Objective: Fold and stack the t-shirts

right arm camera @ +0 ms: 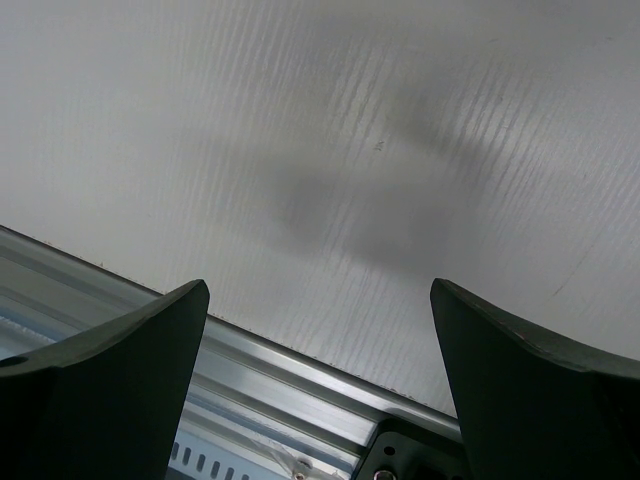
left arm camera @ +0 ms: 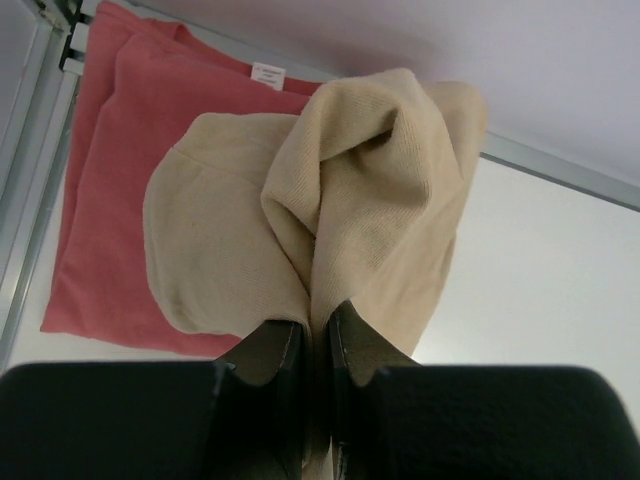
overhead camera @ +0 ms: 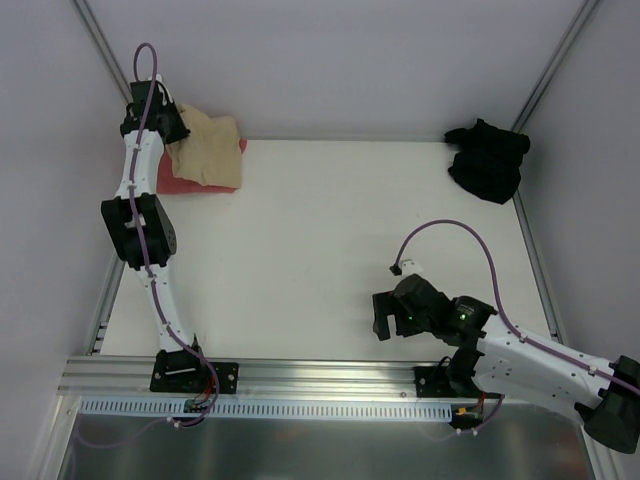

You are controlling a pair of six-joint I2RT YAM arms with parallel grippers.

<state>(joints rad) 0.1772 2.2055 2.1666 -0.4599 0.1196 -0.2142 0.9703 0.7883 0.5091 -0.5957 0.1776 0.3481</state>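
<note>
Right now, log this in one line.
left hand shut on tan shirt, over red shirt | right hand open | black shirt crumpled

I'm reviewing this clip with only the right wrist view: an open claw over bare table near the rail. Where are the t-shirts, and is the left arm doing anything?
Observer: The left claw is shut on the tan t-shirt at the table's far left corner.
Operator: And the red one?
Observer: The salmon-red t-shirt lies flat on the table, partly under the tan one.
Operator: And the black one?
Observer: The black t-shirt sits crumpled at the far right corner, with nothing touching it.
</note>
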